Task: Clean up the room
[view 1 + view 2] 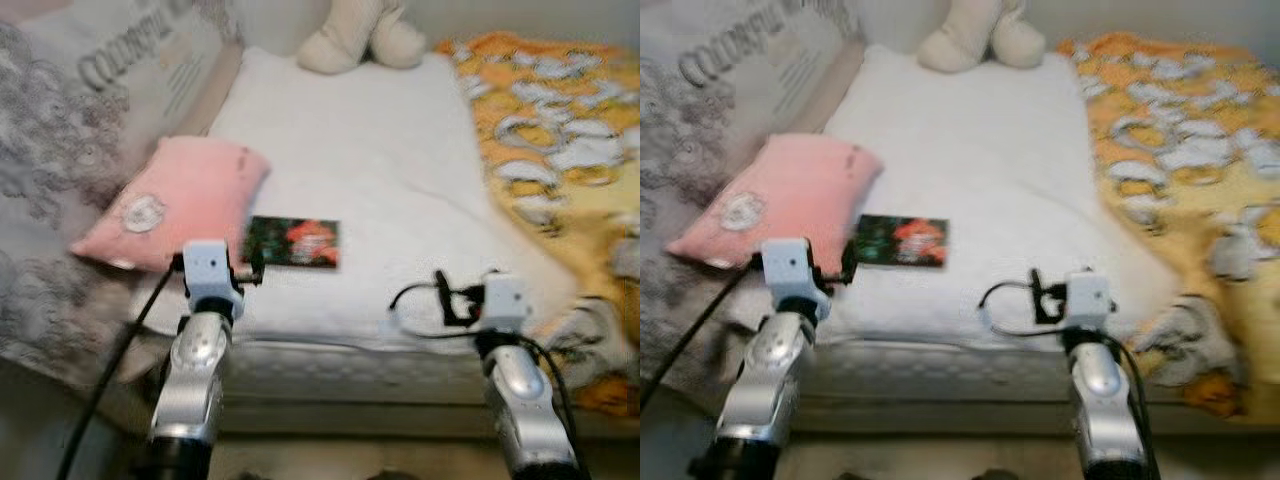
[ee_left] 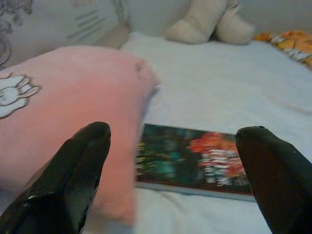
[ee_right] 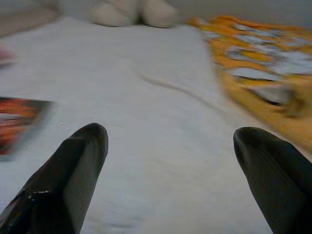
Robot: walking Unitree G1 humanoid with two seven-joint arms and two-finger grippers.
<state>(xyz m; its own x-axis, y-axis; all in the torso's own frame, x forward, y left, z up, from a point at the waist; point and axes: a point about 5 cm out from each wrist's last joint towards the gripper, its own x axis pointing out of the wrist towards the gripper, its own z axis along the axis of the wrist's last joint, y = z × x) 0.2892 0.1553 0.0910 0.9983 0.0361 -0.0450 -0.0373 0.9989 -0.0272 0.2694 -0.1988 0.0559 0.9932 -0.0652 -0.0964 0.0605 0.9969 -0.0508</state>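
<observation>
Head views down on bed [image 1: 380, 170]; wrist views low, sharing book [image 2: 195, 161].

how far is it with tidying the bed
Nothing looks done yet. The book lies flat on the white bed beside the pink pillow. In hand: the left gripper, open, is lined up on the book; the right gripper, also open, is over bare sheet. Left: book, pillow, plush toy, yellow blanket.
</observation>
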